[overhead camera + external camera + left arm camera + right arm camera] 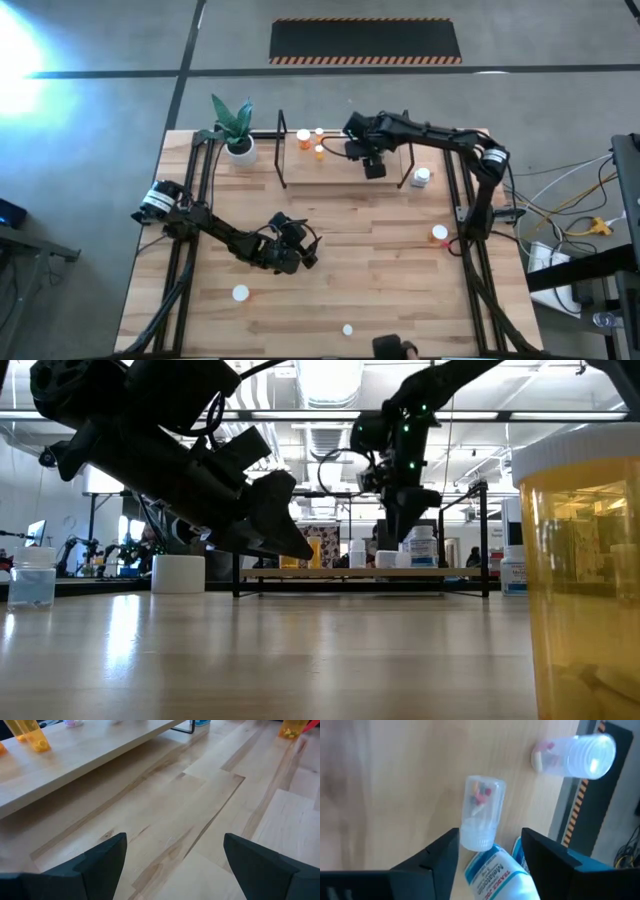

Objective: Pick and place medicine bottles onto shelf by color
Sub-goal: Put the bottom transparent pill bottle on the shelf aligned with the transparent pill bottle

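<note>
The shelf (340, 170) stands at the table's far middle. Orange bottles (318, 150) stand at its left end and show in the left wrist view (30, 735). My right gripper (372, 165) is over the shelf's right part, with a white bottle with a blue label (495, 875) between its fingers. One clear bottle stands and another lies on the board beside it. My left gripper (295, 245) hangs open and empty above the table's middle (175, 865). More bottles stand on the table: white (422, 177), orange (439, 233), and two small ones (240, 293) (347, 328). My right gripper has the white bottle's labelled body (490, 870) between its two fingers, which come from above and point down. In the low view the bottle (422, 548) is upright, with its base at the level of the shelf board. I cannot tell whether both fingers touch it.
A white plant pot (240, 148) stands just left of the shelf. A small orange bottle (580, 580) stands close to the table's near edge. The shelf's black wire frame (282, 150) rises at both its ends. Bare tabletop lies between my left gripper and the shelf.
</note>
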You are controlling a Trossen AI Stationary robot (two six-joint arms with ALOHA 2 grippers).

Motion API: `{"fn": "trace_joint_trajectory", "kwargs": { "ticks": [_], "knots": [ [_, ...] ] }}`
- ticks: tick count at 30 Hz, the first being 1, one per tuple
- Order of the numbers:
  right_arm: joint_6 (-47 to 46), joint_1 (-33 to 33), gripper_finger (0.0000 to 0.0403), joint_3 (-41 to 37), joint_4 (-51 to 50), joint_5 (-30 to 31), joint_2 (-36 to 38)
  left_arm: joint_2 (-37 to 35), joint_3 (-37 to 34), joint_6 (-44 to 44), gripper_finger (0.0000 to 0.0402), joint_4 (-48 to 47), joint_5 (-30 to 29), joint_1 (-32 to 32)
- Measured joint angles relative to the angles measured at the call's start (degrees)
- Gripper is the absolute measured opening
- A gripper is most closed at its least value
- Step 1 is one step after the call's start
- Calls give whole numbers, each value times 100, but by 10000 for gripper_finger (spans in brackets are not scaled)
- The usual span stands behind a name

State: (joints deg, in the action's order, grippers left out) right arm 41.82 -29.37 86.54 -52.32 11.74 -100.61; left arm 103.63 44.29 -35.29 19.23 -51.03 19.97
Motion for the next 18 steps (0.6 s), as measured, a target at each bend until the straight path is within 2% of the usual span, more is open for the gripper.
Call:
{"fn": "trace_joint_trajectory", "kwargs": {
  "ticks": [4, 11, 18],
  "knots": [
    [83, -125, 219, 0, 45, -19, -171, -4, -2, -9, 315, 5, 0, 0],
    [51, -292, 221, -2, 217, -19, -541, -4, -2, -11, 315, 8, 0, 0],
    [17, -281, 204, -4, 227, -208, -641, -4, -2, -26, 315, 31, 44, 0]
  ]
}}
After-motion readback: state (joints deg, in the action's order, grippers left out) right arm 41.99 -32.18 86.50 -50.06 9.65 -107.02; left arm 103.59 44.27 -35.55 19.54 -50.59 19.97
